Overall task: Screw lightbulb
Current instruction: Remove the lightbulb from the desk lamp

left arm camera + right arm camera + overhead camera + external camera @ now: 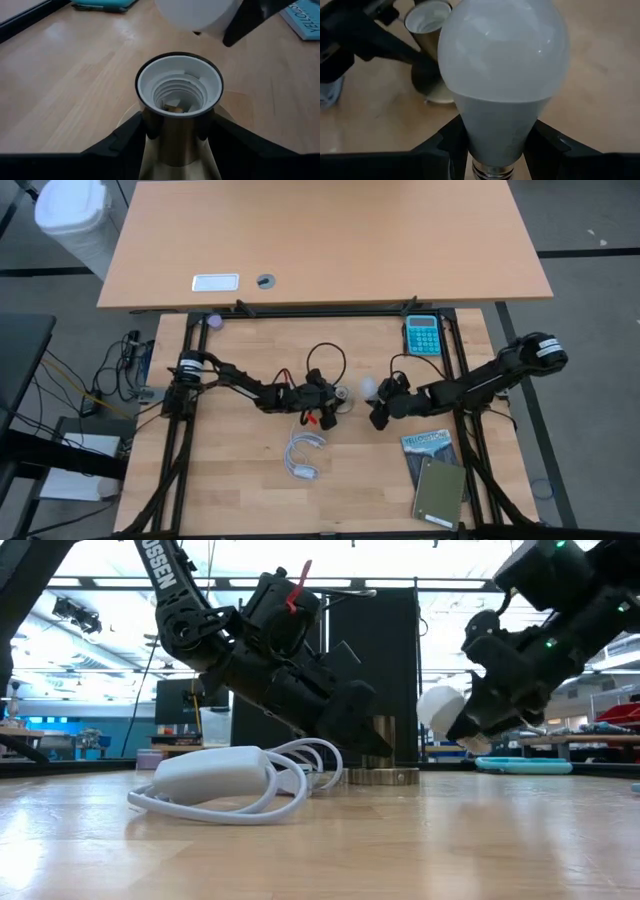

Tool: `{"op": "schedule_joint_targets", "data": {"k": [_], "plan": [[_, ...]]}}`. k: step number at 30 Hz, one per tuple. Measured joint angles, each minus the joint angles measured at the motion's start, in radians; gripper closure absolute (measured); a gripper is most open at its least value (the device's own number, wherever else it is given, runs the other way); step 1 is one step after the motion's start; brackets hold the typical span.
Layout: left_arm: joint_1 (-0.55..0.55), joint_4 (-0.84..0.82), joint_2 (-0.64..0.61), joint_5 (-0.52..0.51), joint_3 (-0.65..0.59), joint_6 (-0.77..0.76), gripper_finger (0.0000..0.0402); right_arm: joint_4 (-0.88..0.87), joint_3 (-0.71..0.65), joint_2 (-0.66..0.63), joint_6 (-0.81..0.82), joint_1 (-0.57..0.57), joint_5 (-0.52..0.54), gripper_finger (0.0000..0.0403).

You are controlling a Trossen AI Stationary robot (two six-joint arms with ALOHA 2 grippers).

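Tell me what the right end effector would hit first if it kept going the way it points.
Probably the socket, held by the left end effector. The right end effector carries the lightbulb, whose globe leads; depth is unclear.

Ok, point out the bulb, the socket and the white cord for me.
bulb (502, 55), right wrist view, on the frosted globe
socket (179, 82), left wrist view, on the white threaded rim
cord (215, 775), low view, on its white block

left end effector (335, 397): clamped, low at centre | right end effector (377, 393): clamped, raised alongside
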Motion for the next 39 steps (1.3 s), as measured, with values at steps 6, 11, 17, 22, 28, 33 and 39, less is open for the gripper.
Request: {"op": "schedule_joint_targets", "data": {"k": [6,11,17,22,28,33,39], "plan": [[0.008,-0.081,-0.036,0.007,0.0,0.001,0.0199,-0.234,0.076,-0.023,0.068,-0.081,-0.191,0.025],[0.015,-0.1,-0.053,0.024,-0.004,0.007,0.0199,-0.405,0.134,-0.008,0.065,-0.138,-0.296,0.0249],[0.015,-0.126,-0.055,0.034,-0.002,0.003,0.0199,-0.418,0.135,-0.007,0.052,-0.149,-0.324,0.0249],[0.014,-0.124,-0.055,0.042,-0.002,0.003,0.0199,-0.415,0.109,0.024,0.045,-0.147,-0.323,0.0249],[0.013,-0.124,-0.054,0.034,-0.002,-0.014,0.0187,-0.391,0.09,0.03,0.026,-0.146,-0.302,0.0235],[0.013,-0.14,-0.051,0.044,-0.003,-0.002,0.0136,-0.389,0.086,0.027,0.003,-0.147,-0.3,0.0191],[0.013,-0.236,-0.103,0.048,-0.003,0.001,0.0094,-0.394,0.086,-0.006,-0.003,-0.147,-0.304,0.0149]]}}
